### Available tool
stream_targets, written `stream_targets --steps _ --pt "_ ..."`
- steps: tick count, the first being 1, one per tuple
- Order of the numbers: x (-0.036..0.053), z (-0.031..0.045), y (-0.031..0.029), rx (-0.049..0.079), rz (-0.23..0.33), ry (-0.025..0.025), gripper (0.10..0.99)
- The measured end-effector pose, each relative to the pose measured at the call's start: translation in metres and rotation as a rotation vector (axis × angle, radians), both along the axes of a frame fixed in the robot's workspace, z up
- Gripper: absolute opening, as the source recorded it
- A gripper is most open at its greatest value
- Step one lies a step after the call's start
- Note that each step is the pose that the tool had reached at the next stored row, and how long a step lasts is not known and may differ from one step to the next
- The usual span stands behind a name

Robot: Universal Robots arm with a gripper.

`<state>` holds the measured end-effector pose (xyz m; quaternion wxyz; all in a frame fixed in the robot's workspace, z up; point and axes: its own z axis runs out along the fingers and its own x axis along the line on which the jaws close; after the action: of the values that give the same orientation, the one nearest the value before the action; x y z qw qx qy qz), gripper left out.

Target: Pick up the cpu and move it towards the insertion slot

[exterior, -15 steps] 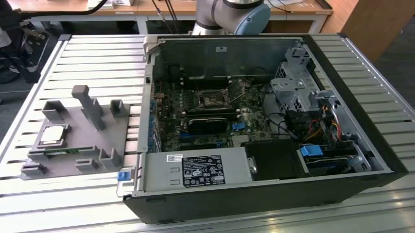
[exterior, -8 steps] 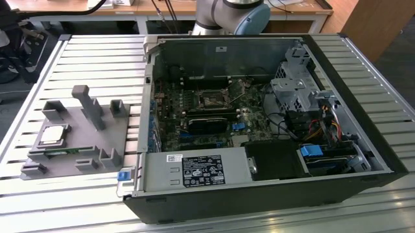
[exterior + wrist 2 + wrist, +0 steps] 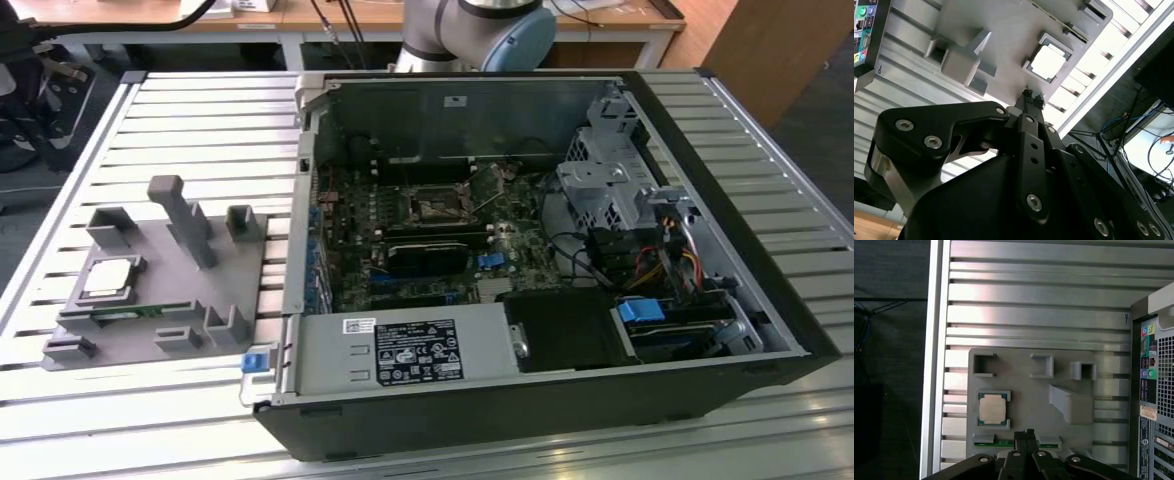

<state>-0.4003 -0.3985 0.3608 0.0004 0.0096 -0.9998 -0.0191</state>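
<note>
The cpu [image 3: 110,279] is a small silvery square lying flat in a recess of the grey plastic fixture [image 3: 147,300], on the table at the exterior view's left. Both wrist views look down on the cpu [image 3: 992,408] [image 3: 1048,63]. My gripper [image 3: 1024,434] [image 3: 1032,95] hangs well above the fixture, a little to one side of the chip, with its black fingertips together and nothing between them. The insertion slot [image 3: 434,205] sits on the motherboard inside the open computer case, dark in the middle with a shiny metal frame.
A tall grey post [image 3: 180,215] and smaller blocks rise from the fixture. A green memory stick [image 3: 1004,443] lies in it beside the cpu. The case walls [image 3: 304,200] stand between fixture and socket. The slatted metal table [image 3: 1039,295] ends at an edge near the fixture.
</note>
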Motion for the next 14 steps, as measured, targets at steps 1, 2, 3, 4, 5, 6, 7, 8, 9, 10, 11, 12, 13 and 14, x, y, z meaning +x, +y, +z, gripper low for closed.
stream_targets --steps 1,2,3,4,5,6,7,8,9,10,11,12,13,14 --pt "-0.0005 0.0 0.0 0.0 0.0 0.0 0.106" --pt "-0.0011 -0.0001 0.0 0.0 0.0 0.0 0.106" --pt "-0.0017 -0.0001 0.0 0.0 0.0 0.0 0.106" --pt "-0.0023 -0.0002 0.0 0.0 0.0 -0.0001 0.106" --pt "-0.0027 -0.0001 0.0 0.0 0.0 0.0 0.106" --pt "-0.0032 -0.0002 0.0 0.0 0.0 0.0 0.106" --pt "-0.0037 -0.0003 0.0 0.0 0.0 0.0 0.106" --pt "-0.0044 -0.0005 0.0 0.0 0.0 0.0 0.106" --pt "-0.0051 -0.0007 0.0 0.0 0.0 0.0 0.106" --pt "-0.0061 -0.001 0.0 0.0 0.0 0.0 0.106" --pt "-0.0071 -0.0013 0.0 0.0 0.0 0.0 0.106" --pt "-0.0082 -0.0015 0.0 0.0 0.0 0.0001 0.106" --pt "-0.0091 -0.0018 0.0 0.0 0.0 0.0001 0.106" --pt "-0.0103 -0.0022 0.0 0.0 0.0 0.0 0.106"
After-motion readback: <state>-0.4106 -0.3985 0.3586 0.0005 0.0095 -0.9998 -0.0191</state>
